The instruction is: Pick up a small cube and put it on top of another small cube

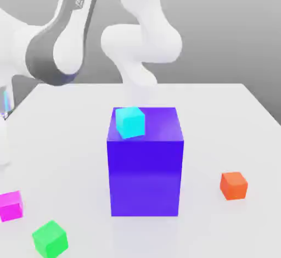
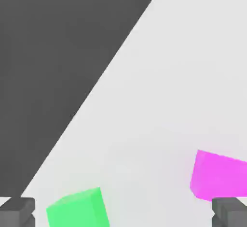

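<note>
The small magenta-pink cube [image 1: 11,205] lies on the white table near the front of the exterior view's left; the hand view has it [image 2: 218,176] close to one fingertip [image 2: 230,212]. My gripper [image 2: 123,214] is open, its two dark fingertips spread wide with nothing between them, hovering above the table. A green cube [image 1: 50,237] sits just in front of the magenta one and is seen beside the other fingertip [image 2: 17,212] as the green cube [image 2: 78,208]. An orange cube [image 1: 234,185] rests on the exterior view's right.
A big blue-violet block [image 1: 145,169] stands mid-table with a cyan cube [image 1: 130,122] on its top. The arm's white links [image 1: 60,37] rise behind it and to the exterior view's left. The table edge [image 2: 91,105] meets dark floor.
</note>
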Controlling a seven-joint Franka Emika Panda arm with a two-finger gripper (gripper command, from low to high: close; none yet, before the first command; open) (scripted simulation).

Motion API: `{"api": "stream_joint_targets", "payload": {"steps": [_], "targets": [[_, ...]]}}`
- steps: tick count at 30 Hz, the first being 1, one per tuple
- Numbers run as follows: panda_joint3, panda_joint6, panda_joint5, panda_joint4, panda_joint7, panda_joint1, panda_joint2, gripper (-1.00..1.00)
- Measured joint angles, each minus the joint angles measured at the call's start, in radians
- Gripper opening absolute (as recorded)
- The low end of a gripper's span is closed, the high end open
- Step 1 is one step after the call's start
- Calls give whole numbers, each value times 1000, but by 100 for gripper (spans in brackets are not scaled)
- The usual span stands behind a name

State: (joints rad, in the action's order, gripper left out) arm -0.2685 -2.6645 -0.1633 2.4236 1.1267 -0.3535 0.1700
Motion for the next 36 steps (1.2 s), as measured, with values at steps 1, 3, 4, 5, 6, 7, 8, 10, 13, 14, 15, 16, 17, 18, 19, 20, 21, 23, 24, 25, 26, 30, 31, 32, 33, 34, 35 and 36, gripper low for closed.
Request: {"api": "stream_joint_targets", "payload": {"steps": [1, 3, 4, 5, 6, 7, 8, 10, 13, 14, 15, 16, 17, 18, 19, 20, 21, 23, 24, 25, 26, 30, 31, 32, 33, 34, 35, 36], "targets": [[-9, -13, -11, 4, 9, -12, 37, 0], [-15, -45, -38, 8, 16, -38, 111, 0], [-5, -68, -57, 3, 7, -51, 148, 0], [10, -94, -77, -3, -6, -66, 184, 0], [29, -120, -95, -11, -18, -83, 220, 0], [50, -148, -113, -19, -32, -100, 256, 0], [68, -169, -127, -25, -42, -115, 284, -100], [68, -169, -127, -25, -42, -115, 284, -100], [68, -170, -126, -25, -41, -115, 284, -100], [76, -180, -133, -28, -46, -122, 298, -100], [70, -172, -127, -25, -41, -118, 287, -100], [58, -154, -113, -20, -30, -108, 263, -100], [46, -132, -92, -13, -15, -101, 233, -100], [30, -107, -72, -5, 0, -89, 200, -100], [15, -80, -51, 3, 16, -78, 165, -100], [6, -57, -29, 9, 23, -69, 134, -100], [13, -41, -9, 8, 4, -59, 118, -100], [37, -15, 25, 1, -55, -41, 95, -100], [51, -3, 41, -4, -88, -32, 86, -100], [66, 9, 55, -8, -124, -22, 77, -100], [79, 21, 67, -13, -161, -11, 69, -100], [143, 69, 110, -34, -316, 27, 37, -100], [159, 81, 119, -39, -356, 36, 30, -100], [173, 83, 124, -44, -388, 42, 33, -100], [182, 68, 125, -47, -406, 44, 52, -100], [188, 43, 121, -50, -417, 44, 79, -100], [193, 13, 117, -52, -425, 43, 111, -100], [197, -18, 112, -54, -431, 40, 145, -100]]}}
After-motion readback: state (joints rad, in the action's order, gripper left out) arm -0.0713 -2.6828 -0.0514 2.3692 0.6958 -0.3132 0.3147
